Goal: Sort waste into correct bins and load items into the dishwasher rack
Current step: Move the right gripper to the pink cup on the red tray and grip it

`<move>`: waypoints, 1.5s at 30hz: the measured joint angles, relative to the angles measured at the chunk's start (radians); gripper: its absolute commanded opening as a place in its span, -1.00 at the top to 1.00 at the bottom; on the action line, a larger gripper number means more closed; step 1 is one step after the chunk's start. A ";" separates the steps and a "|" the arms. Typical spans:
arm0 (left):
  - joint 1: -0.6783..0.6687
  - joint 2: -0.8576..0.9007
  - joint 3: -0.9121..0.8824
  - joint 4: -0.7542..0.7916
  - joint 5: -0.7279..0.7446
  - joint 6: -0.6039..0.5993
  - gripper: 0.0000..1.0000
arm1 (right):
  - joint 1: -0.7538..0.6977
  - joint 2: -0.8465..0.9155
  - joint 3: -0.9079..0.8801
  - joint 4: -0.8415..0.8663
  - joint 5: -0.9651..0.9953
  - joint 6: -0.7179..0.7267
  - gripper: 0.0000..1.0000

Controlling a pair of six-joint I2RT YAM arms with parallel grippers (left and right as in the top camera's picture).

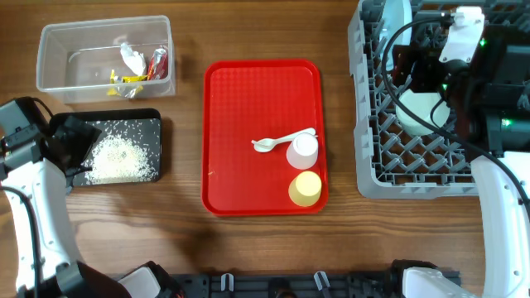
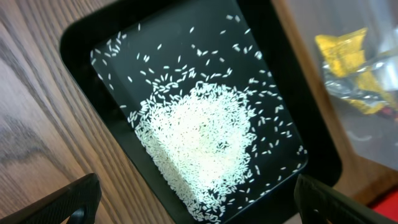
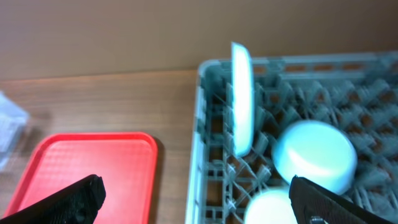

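The clear tub (image 1: 58,79) holds crumpled tissue (image 1: 131,56) and yellow and red wrappers (image 1: 137,76). The black tray (image 1: 153,124) holds a heap of rice (image 1: 122,157). My left gripper (image 1: 73,141) hangs open and empty over the tray's left end; the rice (image 2: 205,137) lies below its fingers (image 2: 199,208). A white utensil (image 1: 281,141), a white cup (image 1: 303,151) and a yellow cup (image 1: 305,189) sit on the red tray (image 1: 248,99). My right gripper (image 1: 418,70) is open and empty over the grey rack (image 1: 371,124), which holds an upright plate (image 3: 241,99) and two overturned bowls (image 3: 314,155).
The red tray lies mid-table between the bins and the rack, and its back part shows in the right wrist view (image 3: 81,168). The rack's near wall (image 3: 208,124) stands between the tray and the bowls. Cables run over the rack at the right arm.
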 measured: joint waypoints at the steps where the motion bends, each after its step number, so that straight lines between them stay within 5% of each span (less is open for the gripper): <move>1: 0.000 0.012 0.000 0.000 0.000 0.000 -1.00 | 0.000 0.000 0.000 -0.015 0.018 0.008 -0.99; 7: 0.000 0.047 0.000 0.000 0.010 0.000 -1.00 | 0.000 0.000 0.000 -0.052 0.045 0.030 -0.99; 13: 0.000 0.047 0.000 0.000 0.060 0.000 -1.00 | -0.001 0.000 0.000 -0.027 -0.202 0.042 -0.99; 16: 0.000 0.047 0.000 0.000 0.075 0.000 -1.00 | -0.001 0.000 0.000 -0.032 -0.338 0.054 -0.75; 22: 0.000 0.047 0.000 0.002 0.086 0.000 -1.00 | 0.042 0.000 0.000 -0.156 -0.378 0.055 -0.69; 34: 0.000 0.047 0.000 0.027 0.089 0.005 -1.00 | 0.558 0.063 0.000 -0.183 -0.006 0.101 -0.79; 45: 0.000 0.047 0.000 0.031 0.089 0.039 -1.00 | 0.612 0.342 0.000 -0.296 0.098 0.162 -0.66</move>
